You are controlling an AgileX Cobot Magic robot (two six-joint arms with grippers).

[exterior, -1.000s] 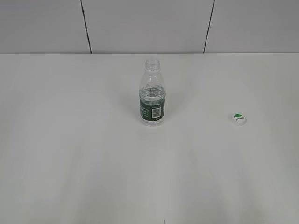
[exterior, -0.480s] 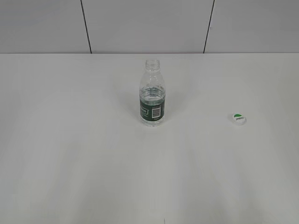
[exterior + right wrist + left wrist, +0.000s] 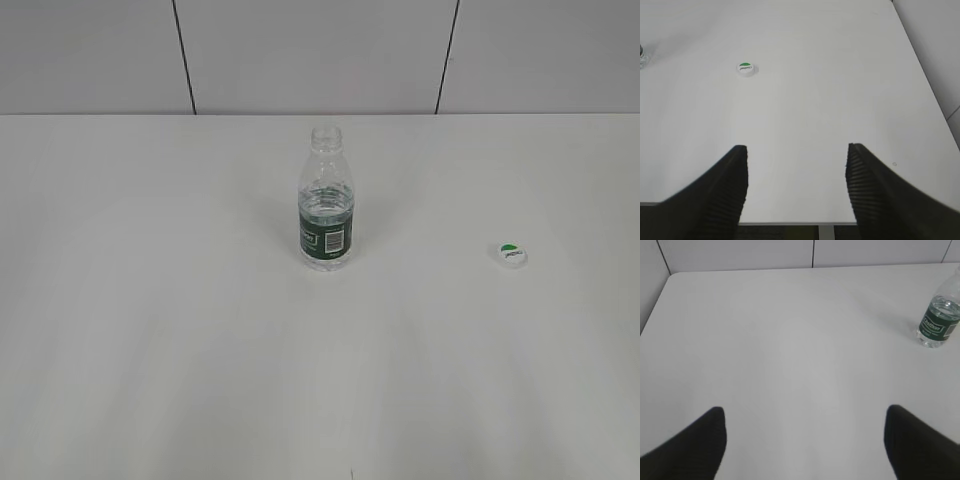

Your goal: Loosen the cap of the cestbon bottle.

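Observation:
The cestbon bottle (image 3: 326, 200) stands upright near the table's middle, clear with a dark green label, its neck open with no cap on it. It also shows at the right edge of the left wrist view (image 3: 940, 315). The cap (image 3: 510, 254), white with a green half-circle, lies flat on the table well to the bottle's right; it also shows in the right wrist view (image 3: 746, 68). My left gripper (image 3: 805, 415) is open and empty, far from the bottle. My right gripper (image 3: 797, 152) is open and empty above the table's front edge, well short of the cap. Neither arm shows in the exterior view.
The white table (image 3: 200, 330) ends at a grey panelled wall (image 3: 300, 50) at the back. Its right edge (image 3: 920, 75) and front edge (image 3: 795, 223) show in the right wrist view, its left edge (image 3: 655, 305) in the left wrist view.

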